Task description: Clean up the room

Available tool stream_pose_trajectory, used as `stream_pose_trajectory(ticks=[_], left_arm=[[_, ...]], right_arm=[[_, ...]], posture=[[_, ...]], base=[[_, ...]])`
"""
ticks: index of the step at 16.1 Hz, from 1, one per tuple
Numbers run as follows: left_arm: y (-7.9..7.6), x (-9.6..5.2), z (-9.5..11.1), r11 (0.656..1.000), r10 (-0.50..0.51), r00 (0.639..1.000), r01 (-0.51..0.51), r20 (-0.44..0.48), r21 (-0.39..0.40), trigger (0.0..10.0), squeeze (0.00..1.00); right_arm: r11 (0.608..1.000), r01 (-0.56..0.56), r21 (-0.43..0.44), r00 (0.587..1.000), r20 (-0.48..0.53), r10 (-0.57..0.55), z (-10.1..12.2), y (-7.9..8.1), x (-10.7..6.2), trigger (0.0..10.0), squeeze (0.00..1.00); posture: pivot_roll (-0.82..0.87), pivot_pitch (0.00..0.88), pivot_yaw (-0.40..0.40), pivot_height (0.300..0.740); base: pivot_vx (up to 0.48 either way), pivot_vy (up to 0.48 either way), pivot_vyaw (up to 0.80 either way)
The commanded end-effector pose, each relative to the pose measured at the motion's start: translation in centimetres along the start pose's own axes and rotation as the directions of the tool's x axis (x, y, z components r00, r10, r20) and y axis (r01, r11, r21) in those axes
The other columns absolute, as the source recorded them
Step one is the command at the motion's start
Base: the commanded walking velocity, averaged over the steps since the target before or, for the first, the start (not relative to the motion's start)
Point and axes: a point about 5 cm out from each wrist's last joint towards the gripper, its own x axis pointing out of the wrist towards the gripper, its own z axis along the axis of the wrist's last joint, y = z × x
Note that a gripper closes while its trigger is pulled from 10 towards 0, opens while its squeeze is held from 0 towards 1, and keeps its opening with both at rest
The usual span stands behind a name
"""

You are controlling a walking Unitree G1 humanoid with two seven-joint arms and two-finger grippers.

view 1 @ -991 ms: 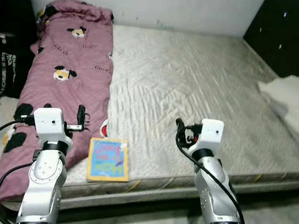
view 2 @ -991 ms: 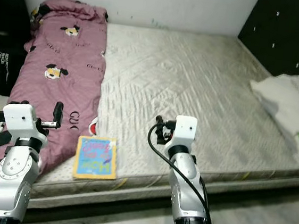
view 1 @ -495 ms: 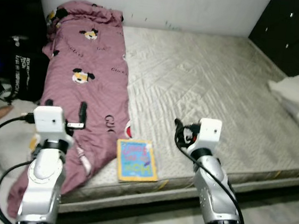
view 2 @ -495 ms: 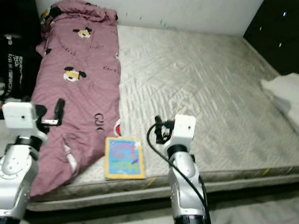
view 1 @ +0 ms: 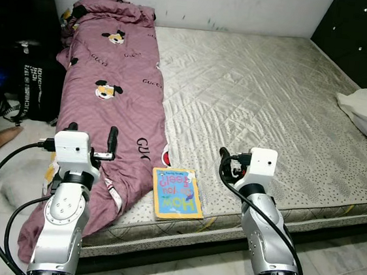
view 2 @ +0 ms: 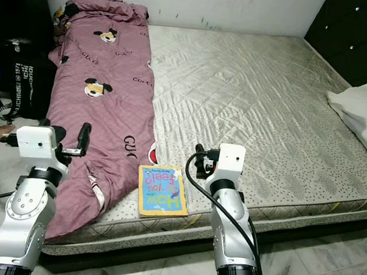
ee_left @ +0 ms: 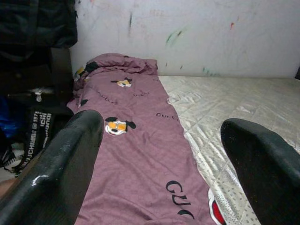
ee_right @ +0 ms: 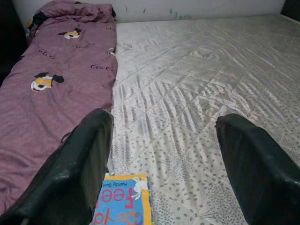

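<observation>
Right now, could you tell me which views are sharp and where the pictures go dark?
Eye views: sharp and evenly lit, book title legible, dark past the quilt and at the headboard. Wrist views: bed in focus, black fingers close and blurred.

The head's two eyes look down from the foot of the mattress [view 1: 261, 86], taking in the whole bed, with both arms in front. Each wrist cam sits low and close, looking out between its own spread fingers: the left over the purple blanket [ee_left: 136, 140] toward the wall, the right over the book [ee_right: 123, 205], probably just ahead of its jaws. All four views share the blanket.
</observation>
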Motion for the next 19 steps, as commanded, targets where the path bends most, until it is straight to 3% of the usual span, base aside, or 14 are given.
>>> stream_pose_trajectory(ticks=[1, 6, 10, 19], left_arm=[[-0.11, 0.09, -0.05, 1.0, -0.008, 1.0, 0.008, -0.005, -0.002, 10.0, 0.0], [-0.12, 0.01, -0.13, 1.0, -0.009, 1.0, 0.009, -0.013, -0.006, 10.0, 0.0], [-0.09, 0.0, -0.3, 1.0, -0.007, 1.0, 0.006, -0.024, -0.02, 10.0, 0.0], [0.44, -0.07, -0.15, 0.999, 0.032, 0.999, -0.033, -0.024, -0.019, 10.0, 0.0]], right_arm=[[1.0, 0.008, -0.001, 1.0, -0.015, -0.008, -0.06, -0.31, 0.07, 10.0, 0.0], [1.0, 0.01, 0.003, 1.0, -0.019, -0.01, -0.12, -0.35, -0.05, 10.0, 0.0], [1.0, 0.018, 0.008, 0.999, -0.032, -0.018, -0.28, -0.45, -0.02, 10.0, 0.0], [1.0, 0.007, 0.029, 1.0, 0.001, -0.007, 0.29, -0.44, 0.0, 10.0, 0.0]], posture=[[0.09, 0.0, -0.057, 0.74], [0.09, 0.0, -0.056, 0.74], [0.09, 0.0, -0.057, 0.74], [0.09, 0.0, -0.06, 0.74]], base=[[0.0, 0.0, -0.69], [0.0, 0.0, -0.24], [0.0, 0.0, -0.68], [0.0, 0.0, 0.0]])
